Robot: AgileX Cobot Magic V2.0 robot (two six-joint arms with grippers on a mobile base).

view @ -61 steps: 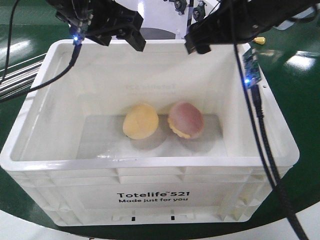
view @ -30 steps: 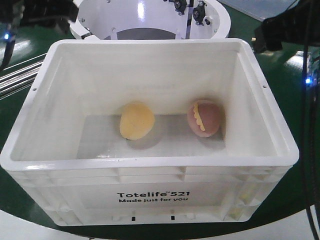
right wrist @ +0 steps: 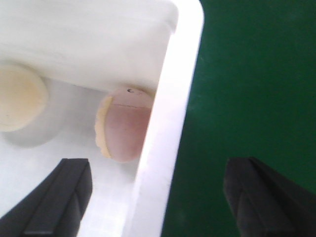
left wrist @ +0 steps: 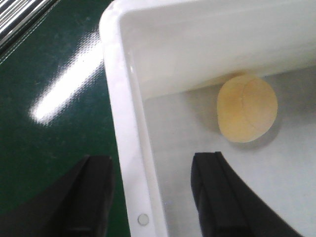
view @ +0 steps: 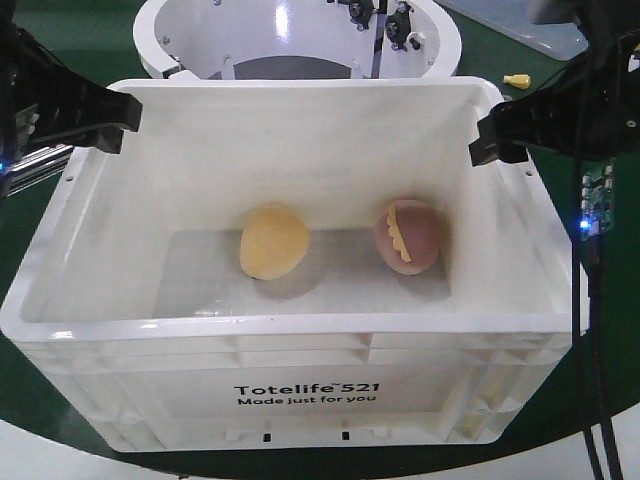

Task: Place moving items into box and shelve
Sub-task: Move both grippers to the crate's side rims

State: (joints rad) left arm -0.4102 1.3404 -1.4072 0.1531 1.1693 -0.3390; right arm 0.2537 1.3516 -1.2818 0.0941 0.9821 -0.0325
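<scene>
The left end effector is spread wide and holds nothing. Its two black fingers straddle the left wall of the box, one finger inside and one outside over the green surface. Whether either finger touches the wall cannot be told. The right end effector is spread wider still, also empty, and straddles the right wall the same way.

The box is a large white crate with black print on its front. It sits on the surface, and both moving items lie on its floor. The pale yellow egg-shaped lump rests left of centre. The pinkish-brown lump rests near the right wall, its yellow scalloped seam facing up and to the left. The two lumps lie apart.

Half a second ago both arms were up at the top corners of the front view, clear of the box. They have since come down to its side walls. The lumps lie as they did then. A second ago the pinkish-brown lump was closer to the yellow one, with its seam turned down.

Each arm reaches in from its own side at rim height. A blue light glows on the right arm. A tiny yellow cone lies on the surface behind the box.
</scene>
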